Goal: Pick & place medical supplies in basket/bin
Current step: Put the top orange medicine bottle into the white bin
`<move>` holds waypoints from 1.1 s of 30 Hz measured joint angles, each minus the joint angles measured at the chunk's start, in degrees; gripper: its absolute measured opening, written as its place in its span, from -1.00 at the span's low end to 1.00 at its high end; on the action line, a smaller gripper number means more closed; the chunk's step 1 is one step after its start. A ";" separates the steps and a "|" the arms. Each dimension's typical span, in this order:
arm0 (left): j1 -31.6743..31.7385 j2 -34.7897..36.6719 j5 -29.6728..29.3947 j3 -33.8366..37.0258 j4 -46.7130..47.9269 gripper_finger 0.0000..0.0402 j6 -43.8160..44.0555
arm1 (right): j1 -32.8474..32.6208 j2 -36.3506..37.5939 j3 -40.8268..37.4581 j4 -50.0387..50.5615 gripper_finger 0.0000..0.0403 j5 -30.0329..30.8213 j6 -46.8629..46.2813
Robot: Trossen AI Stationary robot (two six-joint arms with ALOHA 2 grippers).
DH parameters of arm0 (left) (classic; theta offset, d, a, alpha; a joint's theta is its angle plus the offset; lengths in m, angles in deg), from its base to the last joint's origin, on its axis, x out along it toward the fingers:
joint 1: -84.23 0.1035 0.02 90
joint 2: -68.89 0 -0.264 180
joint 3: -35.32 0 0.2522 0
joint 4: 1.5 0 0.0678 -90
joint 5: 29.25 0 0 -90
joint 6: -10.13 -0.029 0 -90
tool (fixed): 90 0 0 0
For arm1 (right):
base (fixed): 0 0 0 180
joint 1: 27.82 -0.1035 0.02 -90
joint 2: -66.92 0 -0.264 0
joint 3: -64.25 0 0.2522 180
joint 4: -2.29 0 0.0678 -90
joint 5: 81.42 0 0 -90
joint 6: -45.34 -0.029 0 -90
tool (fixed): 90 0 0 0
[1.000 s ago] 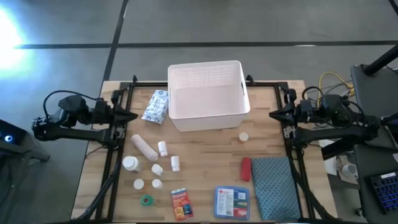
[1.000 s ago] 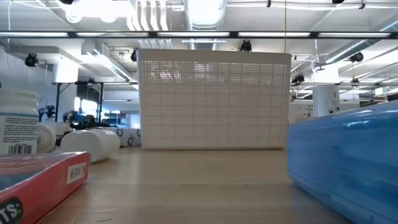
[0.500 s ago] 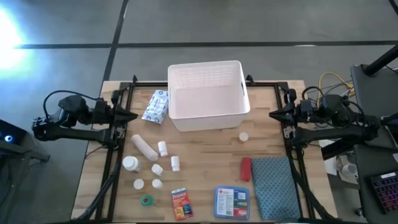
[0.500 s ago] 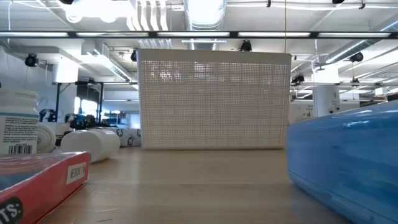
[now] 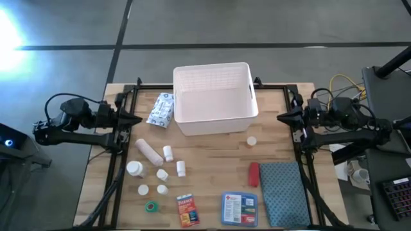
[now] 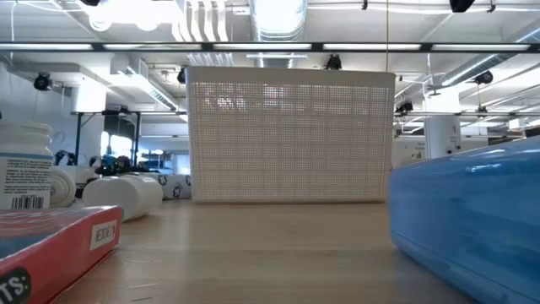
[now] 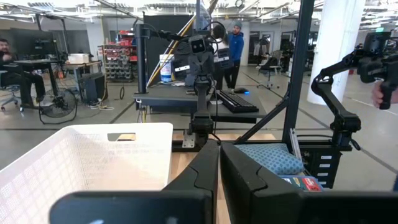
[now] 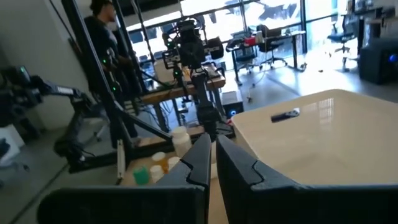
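Beside the white ribbed basket [image 5: 215, 96], a white-blue wipes packet [image 5: 160, 109] is lying; nearer, a red tube [image 5: 253, 174] is touching the teal-grey mat [image 5: 282, 192].

White slotted basket [image 5: 215, 97] is sitting upright at the table's far middle; the medical supplies [image 5: 160, 173] (bottles, boxes, tape) are lying scattered before it.

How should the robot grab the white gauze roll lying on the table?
Probably from straight above, pinching the gauze roll across its narrow middle. It lies flat on its side, slanted on the table, so the fingers should turn to straddle it crosswise. A small white bottle lies close on one side, so come down carefully. The left gripper is nearest.
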 joint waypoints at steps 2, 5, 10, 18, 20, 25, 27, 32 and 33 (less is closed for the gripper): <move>0.02 0.00 0.02 0.00 0.00 -1.00 -0.01 | -0.01 0.00 0.00 -0.40 -0.91 0.01 -1.66; 0.00 0.02 0.02 0.00 0.02 -1.00 0.01 | 0.01 -0.02 0.00 -0.74 -0.91 0.01 -4.83; 0.00 0.02 0.00 -0.02 0.00 -1.00 0.01 | 0.00 -0.90 -0.16 -5.49 -0.91 0.55 -12.57; 0.01 0.01 0.01 0.00 0.01 -1.00 -0.01 | 0.04 -7.36 -0.26 -15.40 -0.91 4.41 -24.16; 0.02 0.00 0.00 0.00 -0.02 -1.00 0.06 | 0.04 -9.18 -0.28 -15.69 -0.91 4.24 -24.53; -0.03 -1.08 0.67 0.00 -0.27 -1.00 23.98 | 0.02 -13.49 -0.31 -15.82 -0.91 4.39 -30.49; -0.02 -1.05 2.53 0.00 0.30 -1.00 41.64 | -0.01 -15.31 -0.31 -15.87 -0.91 4.41 -33.41; 0.07 -1.20 2.57 0.00 2.09 -1.00 49.92 | -0.01 -19.60 -0.33 -15.87 -0.91 4.44 -44.80; 0.07 -1.37 2.55 0.00 2.36 -1.00 48.57 | 0.01 -20.47 -0.33 -15.85 -0.91 4.44 -45.86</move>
